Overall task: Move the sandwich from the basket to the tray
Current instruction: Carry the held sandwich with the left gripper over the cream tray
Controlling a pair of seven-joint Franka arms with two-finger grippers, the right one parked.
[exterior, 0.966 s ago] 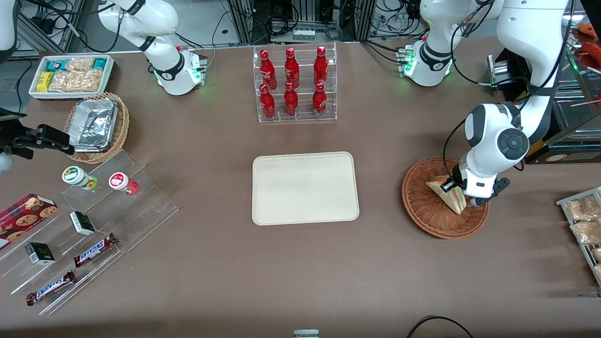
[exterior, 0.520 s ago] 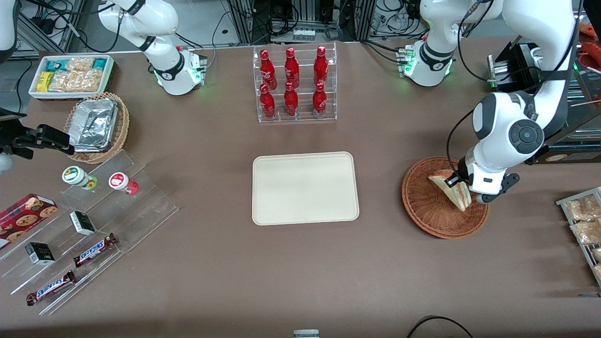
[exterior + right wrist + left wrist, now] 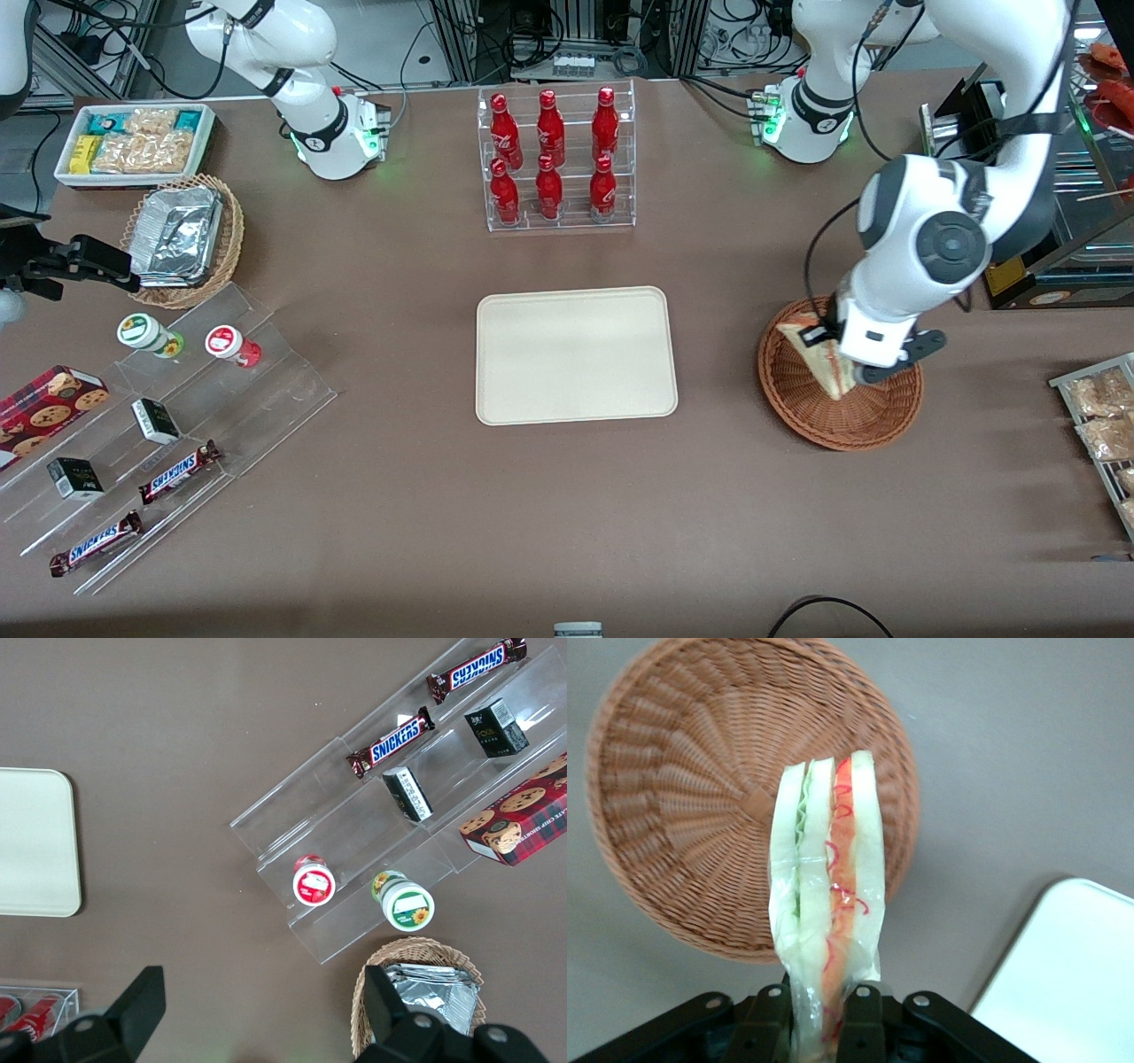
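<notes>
The gripper is clenched on the sandwich, holding it on edge above the basket, apparently clear of the weave. From the basket, the tray lies apart at about 9 o'clock on the surface.
</notes>
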